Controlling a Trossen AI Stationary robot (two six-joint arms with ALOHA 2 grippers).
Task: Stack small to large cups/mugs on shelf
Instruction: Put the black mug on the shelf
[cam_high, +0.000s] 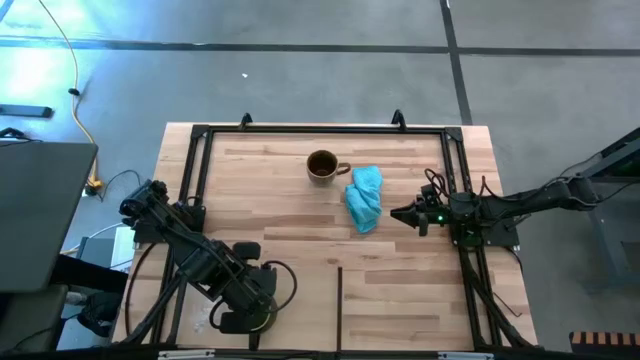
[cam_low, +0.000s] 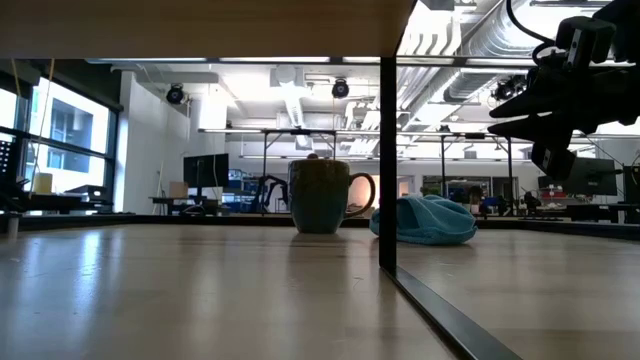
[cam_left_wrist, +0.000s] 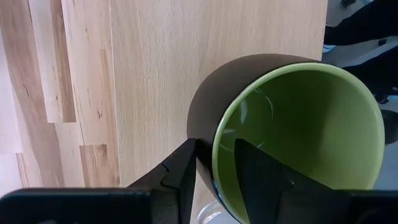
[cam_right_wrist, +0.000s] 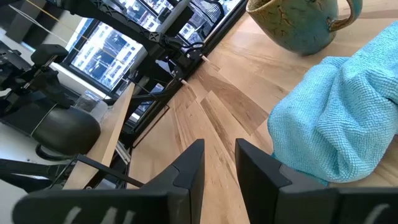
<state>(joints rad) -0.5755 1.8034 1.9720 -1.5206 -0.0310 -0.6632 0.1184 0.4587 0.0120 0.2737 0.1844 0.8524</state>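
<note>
High view shows the left gripper (cam_high: 250, 312) at the lower left of the frame, at the shelf's (cam_high: 300, 215) near edge. Its 2 fingers straddle the wall of the green mug (cam_left_wrist: 292, 130), 1 inside the rim and 1 outside, as the left wrist view shows at lower centre. A brown mug (cam_high: 322, 166) stands upright at upper centre, handle toward a light-blue cloth (cam_high: 364, 197) just beside it. The right gripper (cam_high: 405, 214) hangs at centre right, above the wood near the cloth, its fingers slightly parted and holding nothing.
</note>
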